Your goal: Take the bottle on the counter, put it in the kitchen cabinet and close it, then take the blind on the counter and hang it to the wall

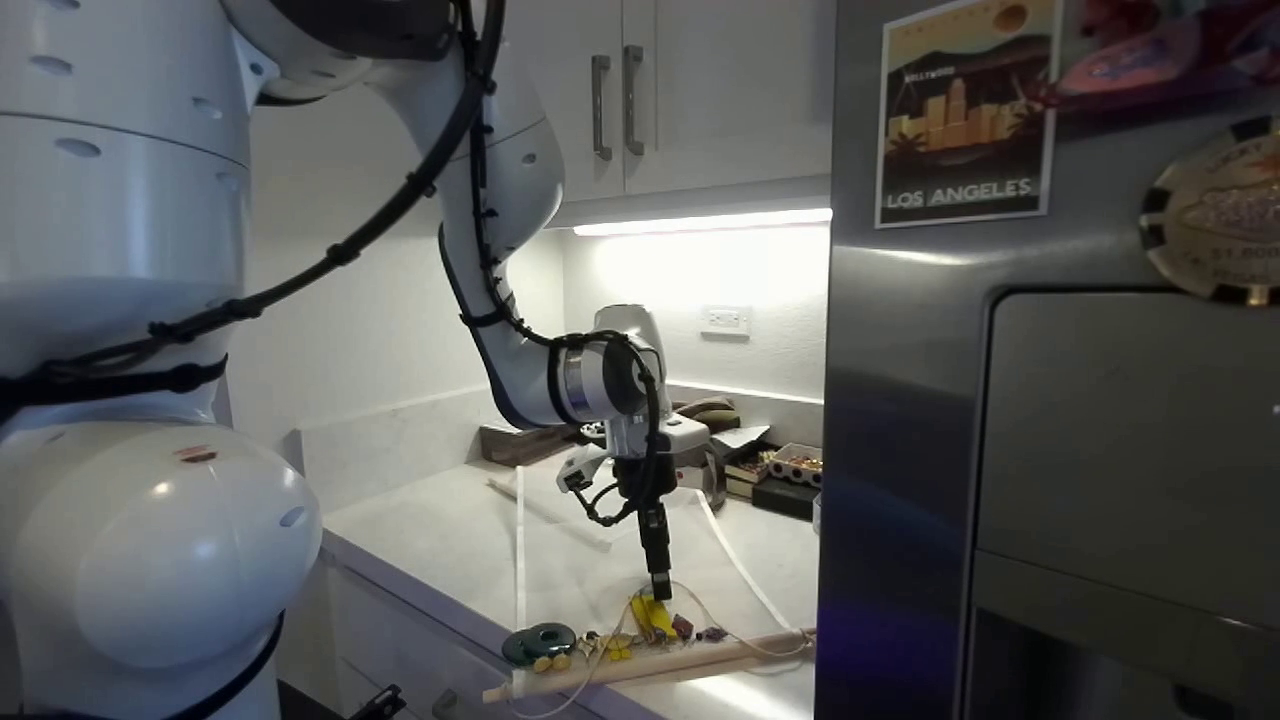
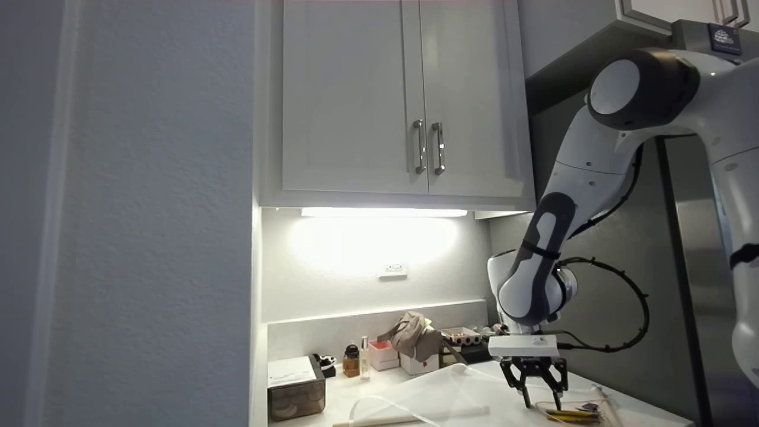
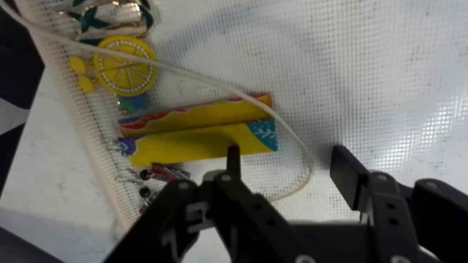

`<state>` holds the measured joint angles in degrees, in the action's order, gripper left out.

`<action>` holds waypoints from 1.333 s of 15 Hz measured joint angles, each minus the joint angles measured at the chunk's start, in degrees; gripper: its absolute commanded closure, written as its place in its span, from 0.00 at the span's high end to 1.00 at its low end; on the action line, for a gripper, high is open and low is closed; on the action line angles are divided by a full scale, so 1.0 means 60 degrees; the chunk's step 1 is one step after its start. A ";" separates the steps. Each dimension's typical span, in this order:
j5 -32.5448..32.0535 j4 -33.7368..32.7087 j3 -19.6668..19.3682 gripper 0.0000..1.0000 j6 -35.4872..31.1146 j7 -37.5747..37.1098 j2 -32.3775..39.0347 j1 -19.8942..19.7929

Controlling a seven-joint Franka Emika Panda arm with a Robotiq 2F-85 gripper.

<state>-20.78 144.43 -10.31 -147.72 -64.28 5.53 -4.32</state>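
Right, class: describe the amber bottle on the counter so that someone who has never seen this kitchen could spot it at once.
In an exterior view, find the tall white wall cabinet, then drop past the glowing light strip to the counter below. Near the wall, the amber bottle stands beside a slim, pale bottle; its broader brown body and dark cap set it apart.
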 measured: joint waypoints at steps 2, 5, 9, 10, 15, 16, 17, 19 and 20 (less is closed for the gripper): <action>-0.0002 -0.0005 0.0000 0.26 -0.0004 0.0000 -0.0001 0.0001; -0.0003 -0.0037 -0.0006 0.01 -0.0005 0.0000 0.0000 -0.0005; -0.0046 -0.0037 -0.0055 0.00 -0.0005 0.0000 0.0000 -0.0096; -0.0053 -0.0037 -0.0084 0.00 -0.0005 0.0000 0.0000 -0.0109; -0.0090 -0.0063 -0.0158 0.00 -0.0005 -0.0007 -0.0013 -0.0113; -0.0122 -0.0096 -0.0158 0.00 0.0001 -0.0014 -0.0040 -0.0107; -0.0178 -0.0133 -0.0152 0.00 0.0010 -0.0019 -0.0107 -0.0091; -0.0328 -0.0223 -0.0092 0.00 0.0135 -0.0020 -0.0352 -0.0033; -0.0440 -0.0274 -0.0029 0.00 0.0272 -0.0020 -0.0540 0.0008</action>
<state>-23.42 142.79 -10.49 -146.09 -64.40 2.29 -4.27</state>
